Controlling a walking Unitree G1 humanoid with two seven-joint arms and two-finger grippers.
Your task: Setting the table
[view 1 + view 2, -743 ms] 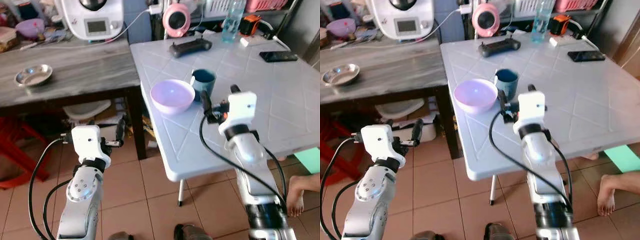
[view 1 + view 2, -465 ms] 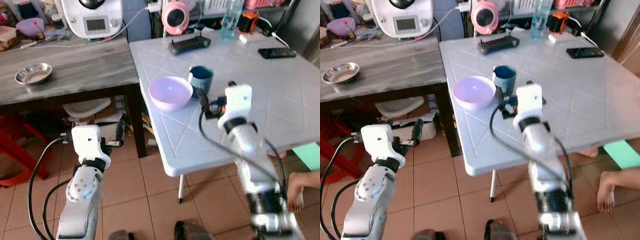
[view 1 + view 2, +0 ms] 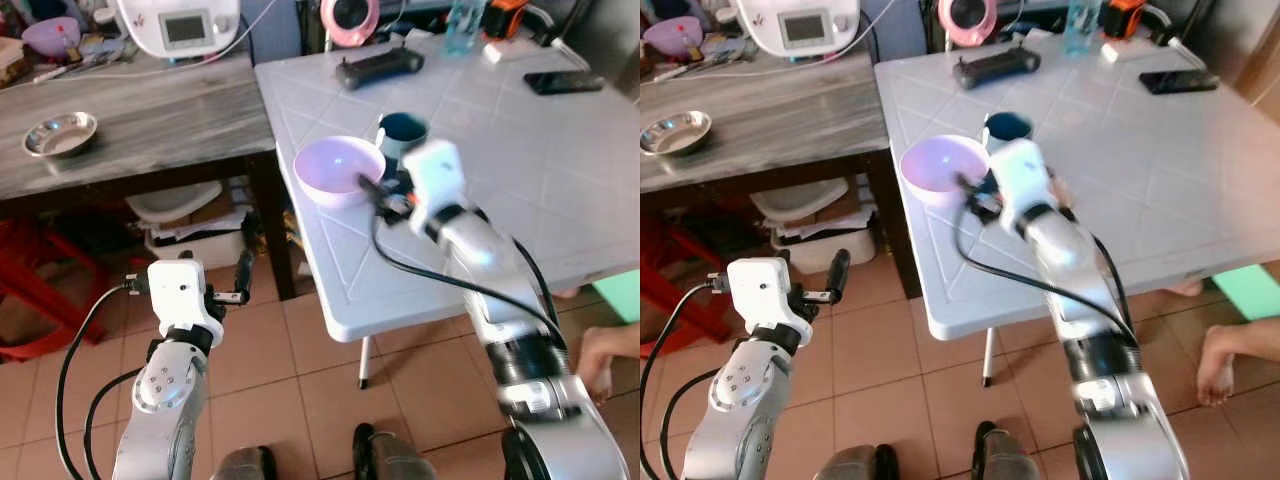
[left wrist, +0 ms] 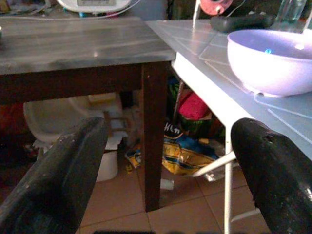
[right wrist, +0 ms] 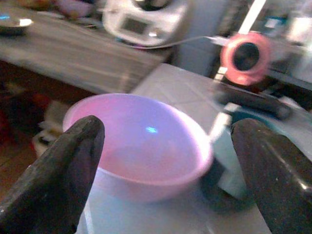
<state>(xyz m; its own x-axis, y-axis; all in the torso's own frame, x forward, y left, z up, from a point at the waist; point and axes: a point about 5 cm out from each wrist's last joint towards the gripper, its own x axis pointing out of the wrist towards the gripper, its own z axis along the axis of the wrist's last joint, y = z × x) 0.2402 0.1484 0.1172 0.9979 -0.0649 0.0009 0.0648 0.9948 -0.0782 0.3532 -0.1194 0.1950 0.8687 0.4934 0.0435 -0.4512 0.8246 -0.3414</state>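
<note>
The right end effector [image 3: 970,192] is hovering low over the white worktop [image 3: 1160,170], its two black fingers [image 5: 58,170] spread wide apart and aimed at the lilac bowl [image 3: 937,168], with nothing between them yet. The bowl is sitting near the worktop's left edge, about midway along it, and a teal mug [image 3: 1007,128] is standing just beside it on the far side, touching or nearly so; the blur in the right wrist view makes it hard to tell which.

The left end effector [image 3: 243,272] is hanging idle above worktop height over the tiled floor [image 3: 300,370], its fingers also apart and holding nothing.

The main risk, as I judge it, is a finger pushing the bowl instead of straddling its rim, sliding it into the mug or off the near left edge. The mug's closeness is leaving little room on that side.

Open room is lying to the right, across the bare middle of the white worktop. A dark wooden worktop [image 3: 140,130] is standing just beside the left edge, carrying a small metal dish [image 3: 60,136].
</note>
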